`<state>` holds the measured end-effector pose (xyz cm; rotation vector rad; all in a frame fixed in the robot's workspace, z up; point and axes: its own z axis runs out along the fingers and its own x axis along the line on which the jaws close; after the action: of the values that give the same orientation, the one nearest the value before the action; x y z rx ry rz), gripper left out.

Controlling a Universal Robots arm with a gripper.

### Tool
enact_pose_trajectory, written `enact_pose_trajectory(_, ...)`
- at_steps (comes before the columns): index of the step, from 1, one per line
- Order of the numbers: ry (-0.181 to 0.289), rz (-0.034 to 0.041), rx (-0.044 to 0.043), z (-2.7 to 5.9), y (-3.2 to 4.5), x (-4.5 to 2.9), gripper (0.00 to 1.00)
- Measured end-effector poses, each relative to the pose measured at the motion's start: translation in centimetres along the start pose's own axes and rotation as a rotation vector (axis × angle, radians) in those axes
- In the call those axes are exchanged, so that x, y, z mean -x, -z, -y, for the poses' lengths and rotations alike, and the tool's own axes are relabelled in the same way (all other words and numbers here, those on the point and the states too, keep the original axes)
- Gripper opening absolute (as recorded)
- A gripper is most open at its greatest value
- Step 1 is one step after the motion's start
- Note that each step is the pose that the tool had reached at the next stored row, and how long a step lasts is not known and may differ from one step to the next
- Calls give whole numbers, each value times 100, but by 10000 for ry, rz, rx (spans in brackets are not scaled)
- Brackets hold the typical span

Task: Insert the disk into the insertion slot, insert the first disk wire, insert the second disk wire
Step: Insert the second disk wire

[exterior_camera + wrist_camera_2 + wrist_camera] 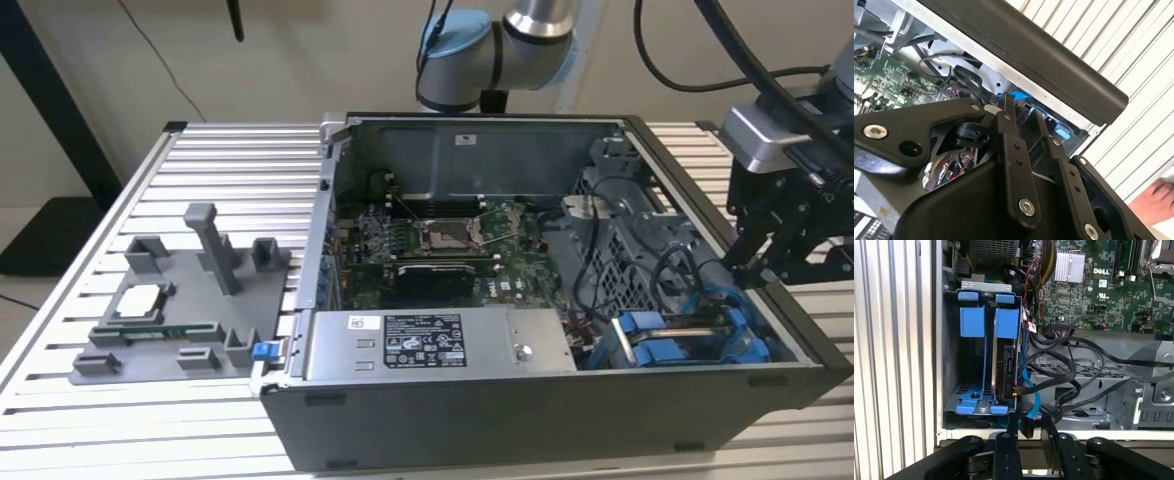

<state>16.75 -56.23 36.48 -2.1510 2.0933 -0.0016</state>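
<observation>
the arm hangs over the case's edge, jaws narrow, beside the disk [1004, 365] seated in the insertion slot [971, 325].

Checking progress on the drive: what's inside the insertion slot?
The disk stands on edge inside the insertion slot; the bay beside it is empty. Its label is hidden.

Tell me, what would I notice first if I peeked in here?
Probably the big open computer case on the ribbed table, its green motherboard showing. Then the bright blue insertion slot in a corner of the case, the disk standing on edge inside it. The black claw hangs just outside that corner.
</observation>
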Motion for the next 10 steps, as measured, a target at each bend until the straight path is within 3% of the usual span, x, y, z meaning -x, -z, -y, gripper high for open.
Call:
enact_pose_trajectory(3,-10,120,-4,-1,-15,-1,100)
enact_pose_trajectory(8,-17,193,-7,-2,-18,-2,100)
enact_pose_trajectory(10,-23,258,-9,-2,-19,-2,100)
